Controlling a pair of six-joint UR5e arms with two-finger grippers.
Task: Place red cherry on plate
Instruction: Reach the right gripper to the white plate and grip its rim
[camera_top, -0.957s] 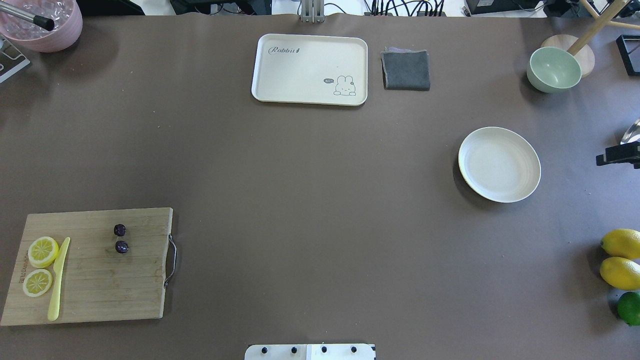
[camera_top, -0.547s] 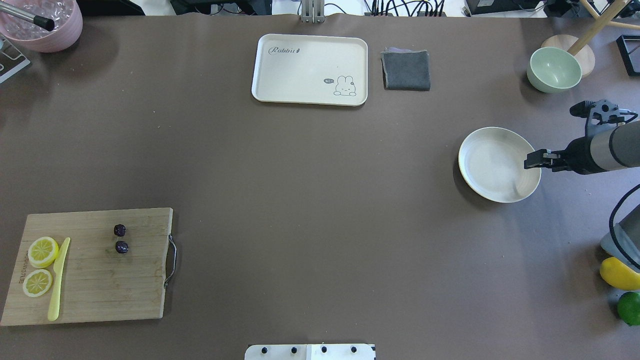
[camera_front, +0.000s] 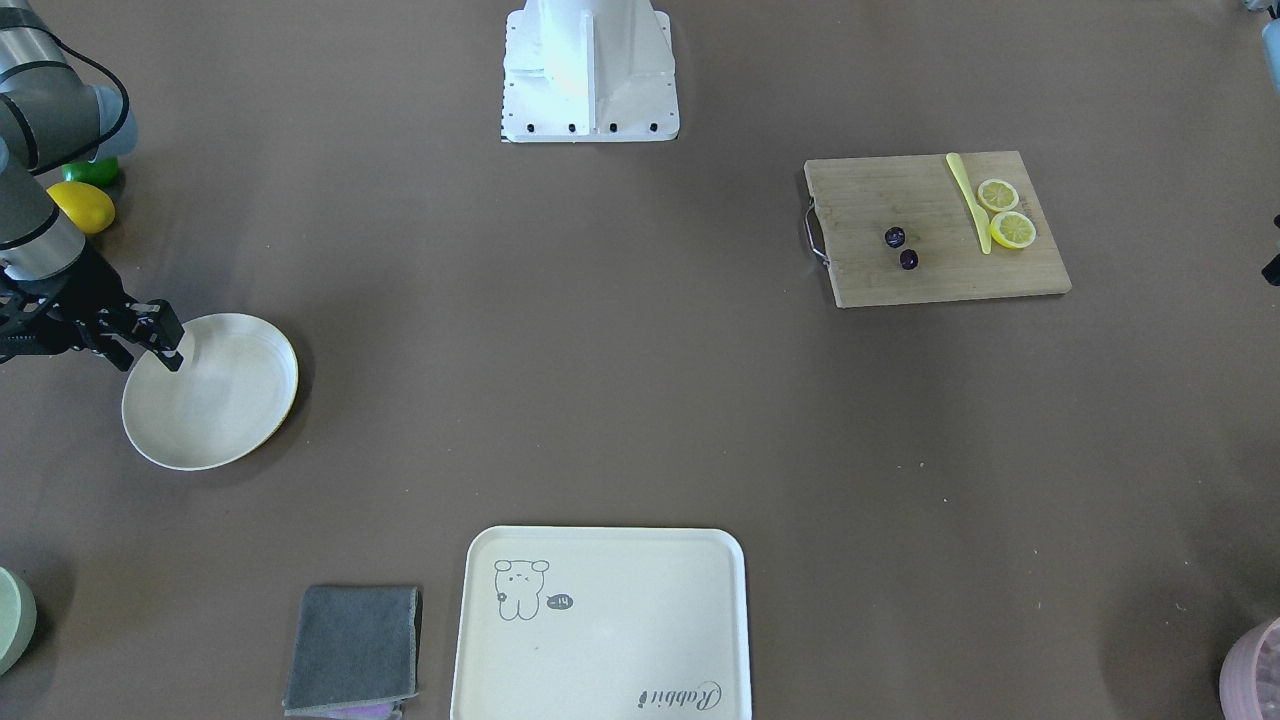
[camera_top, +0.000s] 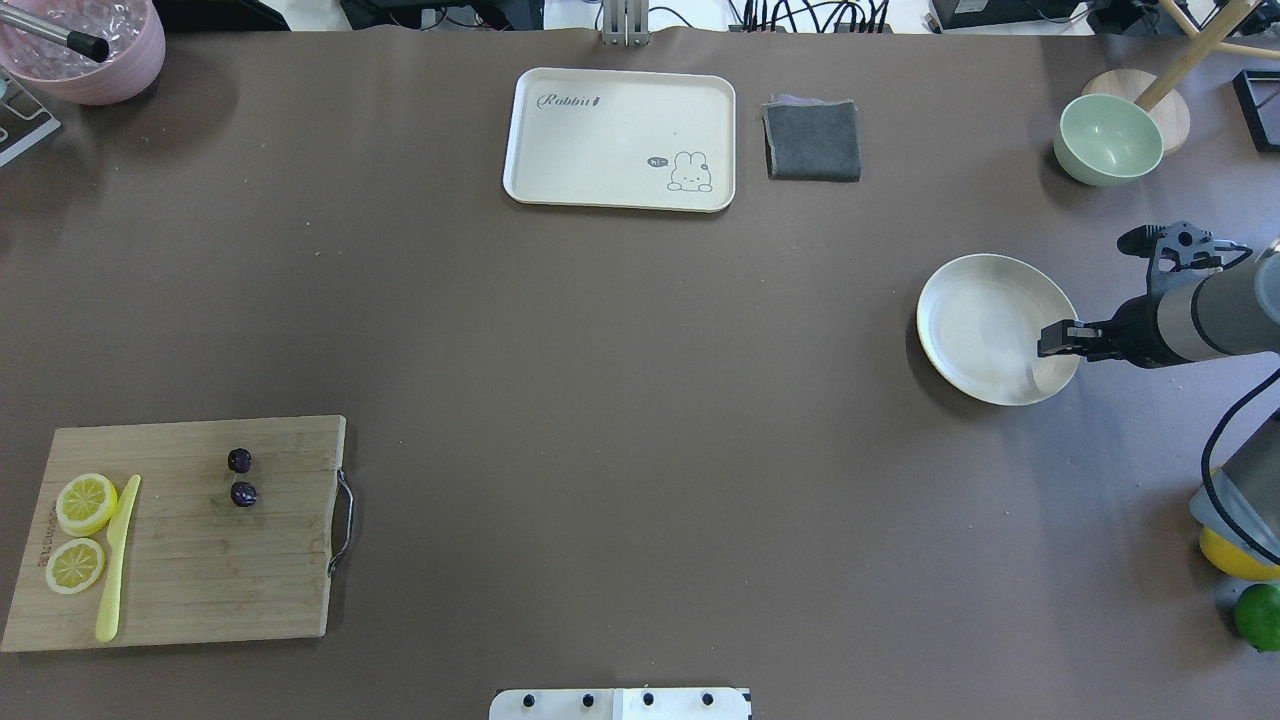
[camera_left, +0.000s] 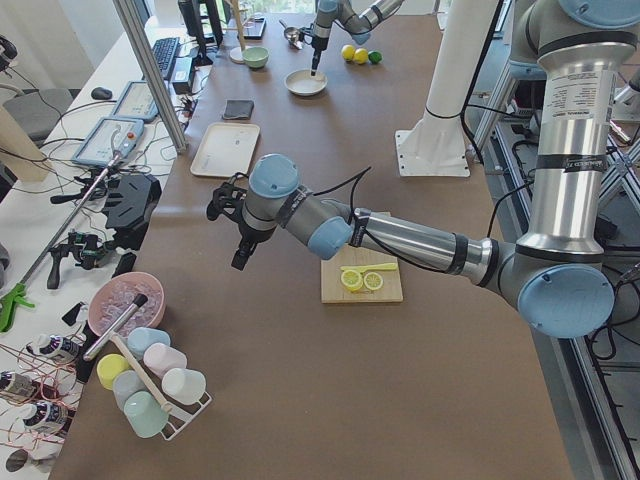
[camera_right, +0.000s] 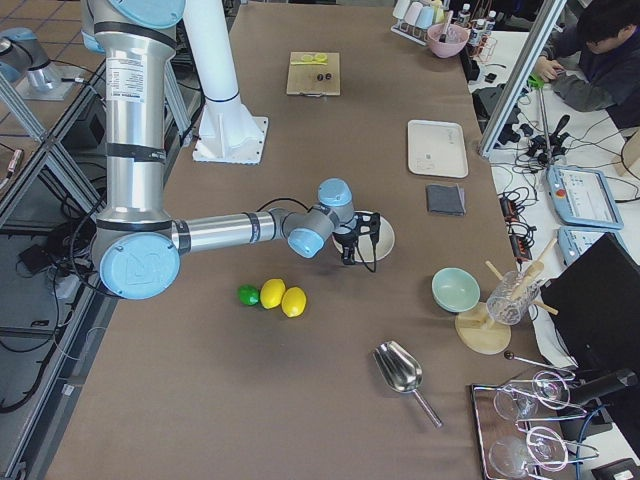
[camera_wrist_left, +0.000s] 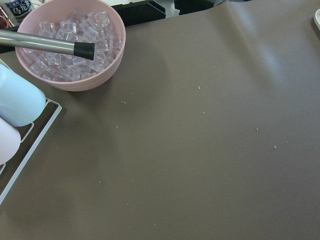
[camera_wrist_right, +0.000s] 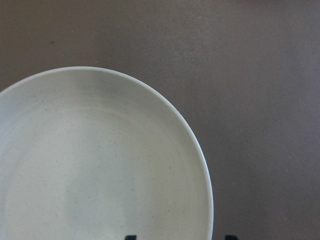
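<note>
The red cherry (camera_top: 243, 494) lay on the cutting board (camera_top: 200, 570), toward its handle. Our right gripper (camera_top: 1050, 340) hung far from the board with jaws apart and empty; the left gripper (camera_left: 240, 258) too was open and empty. We judged the cherry light, slick and apt to roll, so best pinched gently across one fruit.

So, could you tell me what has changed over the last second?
The right gripper came in from the right to the rim of the plate, and came down; it is open and holds nothing. The plate and the cherry on the board stayed put.
</note>
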